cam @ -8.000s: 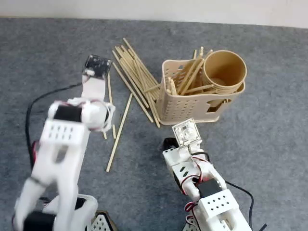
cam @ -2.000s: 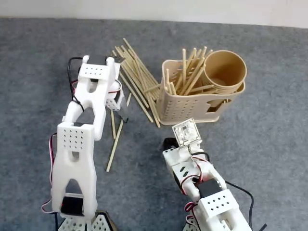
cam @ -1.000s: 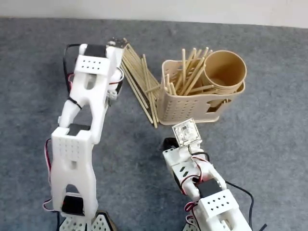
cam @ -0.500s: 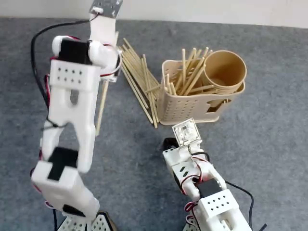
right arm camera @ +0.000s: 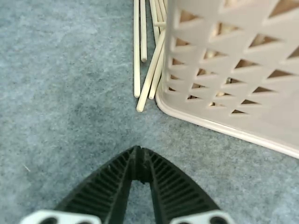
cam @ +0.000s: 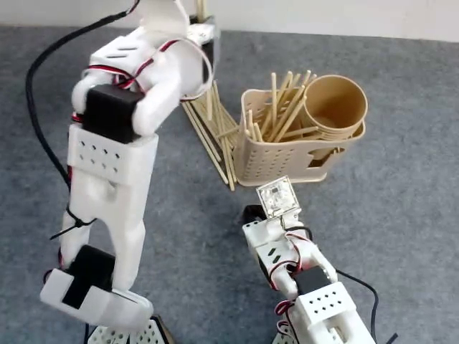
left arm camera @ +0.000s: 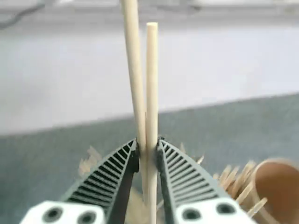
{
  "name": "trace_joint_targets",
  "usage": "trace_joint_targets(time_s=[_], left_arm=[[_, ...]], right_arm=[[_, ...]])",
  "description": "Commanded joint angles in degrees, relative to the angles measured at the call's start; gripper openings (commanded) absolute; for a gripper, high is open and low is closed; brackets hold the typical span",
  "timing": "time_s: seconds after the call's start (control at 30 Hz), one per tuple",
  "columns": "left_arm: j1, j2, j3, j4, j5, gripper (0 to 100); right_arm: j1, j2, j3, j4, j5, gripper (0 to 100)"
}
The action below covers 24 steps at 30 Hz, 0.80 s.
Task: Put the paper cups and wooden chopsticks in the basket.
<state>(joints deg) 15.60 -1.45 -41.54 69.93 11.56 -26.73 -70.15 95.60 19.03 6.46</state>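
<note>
Where the left arm stands raised over the grey bench [cam: 401, 215], the entries run as follows.

Left hand [left arm camera: 146, 144]: all but closed, its ribbed jaws pressing from either side on two wooden chopsticks [left arm camera: 150, 79]. The pair lie side by side and touching, running straight out past the fingertips and back between the jaws toward the wrist. One stick ends short of the other. In the high view the same hand [cam: 204, 36] sits at the far end of the arm, with the held sticks passing through it.

Right hand [right arm camera: 138, 161]: jaws shut tip to tip, nothing between them, low over the bench.

Basket [cam: 287, 161]: beige, perforated, upright on the bench. It is just ahead of the right hand, its wall [right arm camera: 243, 93] near the fingertips but apart from them. It is to the side of the left hand and well below it.

Paper cups [cam: 335, 107]: nested, tilted, in the end of the basket farther from the left hand.

Chopsticks in the basket [cam: 283, 107]: a bundle standing at slants, leaning against the cups.

Loose chopsticks [cam: 215, 140]: a fan of sticks flat on the bench, beneath the left hand, between it and the basket. Their near ends [right arm camera: 149, 70] lie ahead of the right hand, some against the basket's foot.
</note>
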Motion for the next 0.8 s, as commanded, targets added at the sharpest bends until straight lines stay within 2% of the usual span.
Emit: trace_joint_targets(time_s=[0.0,0.23,0.4,0.57,0.77], left_arm=[[3.38,-2.59,-2.77,-5.89,0.53,1],[8.66,-2.15,-2.42,-12.48,0.44,1],[12.35,-1.98,-2.24,-12.92,0.26,1],[12.53,-0.75,2.68,-15.91,0.18,1],[11.38,-1.01,6.46,-16.09,0.62,19]], right_arm=[[-0.04,-0.75,1.98,-1.1,0.88,0.5],[-0.04,-0.75,1.98,-1.1,0.88,0.5],[-0.04,-0.75,1.98,-1.1,0.88,0.5],[-0.04,-0.75,1.98,-1.1,0.88,0.5],[-0.04,-0.75,1.98,-1.1,0.88,0.5]])
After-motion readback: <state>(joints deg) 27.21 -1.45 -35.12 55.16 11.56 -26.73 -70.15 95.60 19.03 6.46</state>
